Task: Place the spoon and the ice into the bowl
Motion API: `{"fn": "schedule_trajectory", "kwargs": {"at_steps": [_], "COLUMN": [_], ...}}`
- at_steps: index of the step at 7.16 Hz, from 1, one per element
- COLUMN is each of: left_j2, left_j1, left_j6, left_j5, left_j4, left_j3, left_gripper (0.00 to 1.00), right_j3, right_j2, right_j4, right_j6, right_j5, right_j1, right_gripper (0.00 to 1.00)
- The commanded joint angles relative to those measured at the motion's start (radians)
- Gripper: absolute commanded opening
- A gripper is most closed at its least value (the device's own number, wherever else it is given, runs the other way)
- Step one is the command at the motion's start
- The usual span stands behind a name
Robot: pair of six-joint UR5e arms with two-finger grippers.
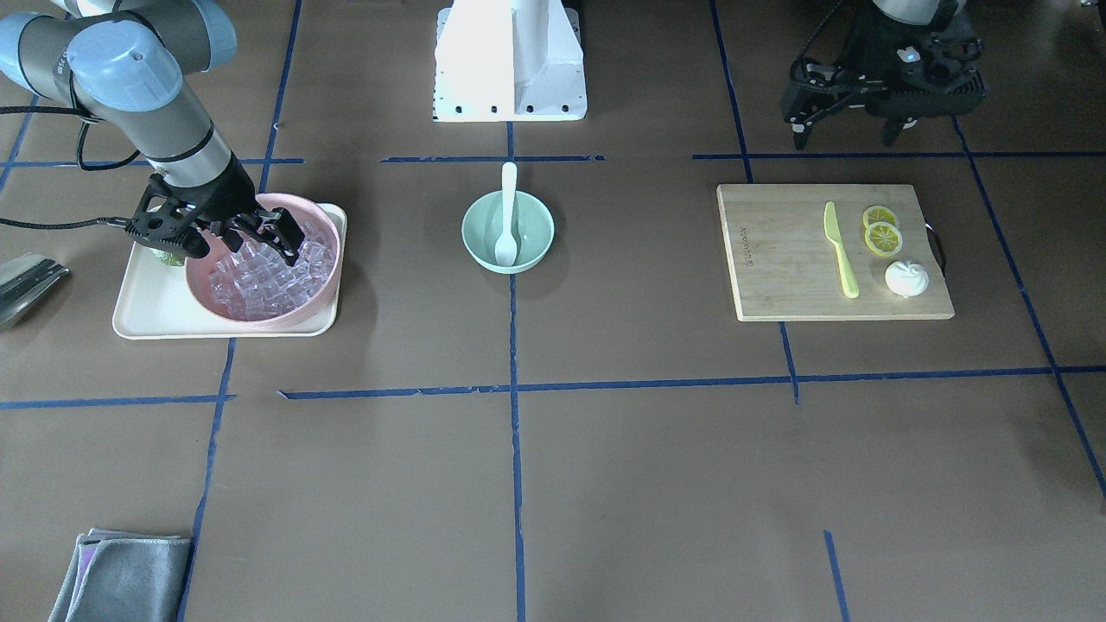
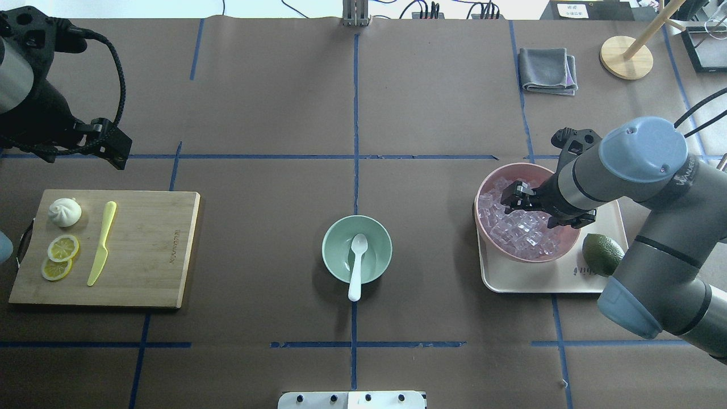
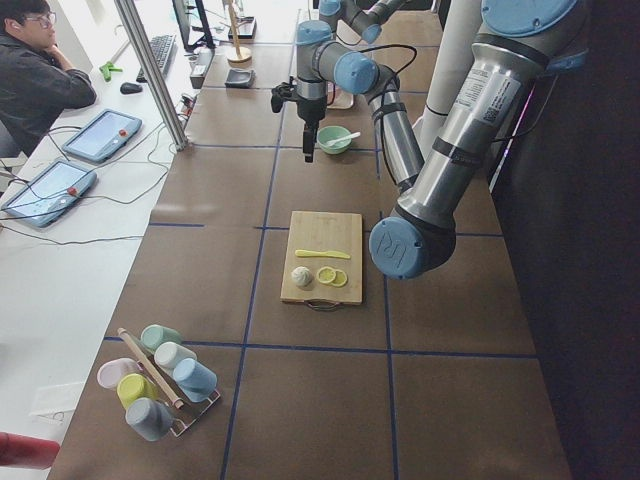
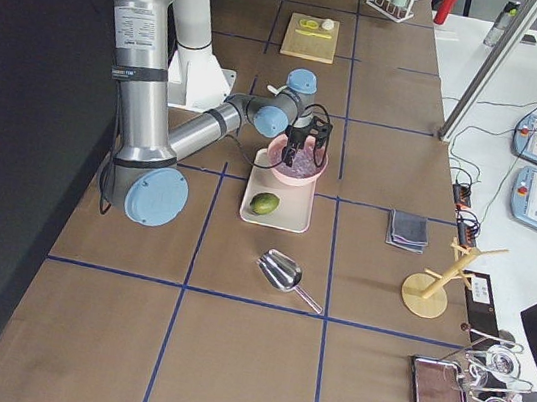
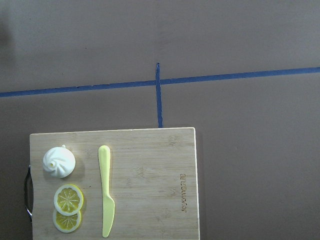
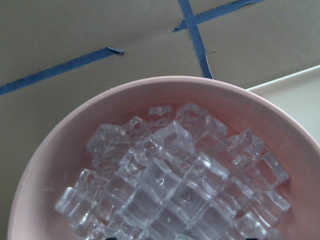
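The white spoon [image 1: 508,216] lies in the mint-green bowl [image 1: 477,249] at the table's middle, its handle sticking out over the rim toward the robot; both show in the overhead view, spoon [image 2: 358,264] and bowl [image 2: 335,262]. The ice [image 1: 259,281] is a heap of clear cubes in a pink bowl [image 1: 200,298], filling the right wrist view [image 6: 175,185]. My right gripper [image 2: 513,195] is low over the ice, jaws apart, holding nothing. My left gripper [image 1: 847,130] hangs open and empty above the table behind the cutting board.
The pink bowl [image 2: 493,241] stands on a cream tray [image 2: 539,281] beside an avocado [image 2: 602,254]. A cutting board [image 2: 147,250] holds a yellow-green knife [image 2: 102,243], lemon slices [image 2: 61,250] and a bun [image 2: 64,211]. A metal scoop [image 1: 26,281] and grey cloth [image 1: 121,574] lie near the table's edges.
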Motion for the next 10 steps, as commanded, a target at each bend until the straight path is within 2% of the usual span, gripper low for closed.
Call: {"fn": "schedule_trajectory", "kwargs": {"at_steps": [1, 5, 6, 7, 8, 9, 10], "left_j2": [0.006, 0.006, 0.006, 0.006, 0.006, 0.005, 0.005], "left_j1": [0.001, -0.001, -0.001, -0.001, -0.001, -0.001, -0.001], "left_j6": [0.000, 0.000, 0.000, 0.000, 0.000, 0.000, -0.002], "left_j5": [0.000, 0.000, -0.001, -0.001, -0.001, -0.003, -0.007], "left_j4": [0.000, 0.000, 0.000, 0.000, 0.000, 0.000, 0.001], "left_j3": [-0.001, -0.001, -0.002, -0.002, -0.004, -0.007, -0.011], "left_gripper": [1.00, 1.00, 1.00, 1.00, 1.00, 1.00, 1.00], "right_j3": [-0.001, -0.006, 0.000, 0.000, 0.006, 0.025, 0.043], "right_j2": [-0.003, -0.009, -0.009, -0.013, -0.010, -0.008, -0.005], "right_j4": [-0.002, -0.004, -0.005, -0.005, -0.025, -0.057, -0.083], "right_j6": [0.000, 0.000, 0.000, 0.002, 0.002, 0.000, -0.002], "right_j5": [0.001, 0.001, 0.003, 0.003, 0.003, 0.004, 0.004], "right_j1": [-0.008, -0.031, -0.029, -0.028, -0.028, -0.026, -0.021], "right_gripper": [0.89, 0.89, 0.84, 0.63, 0.34, 0.14, 0.01]}}
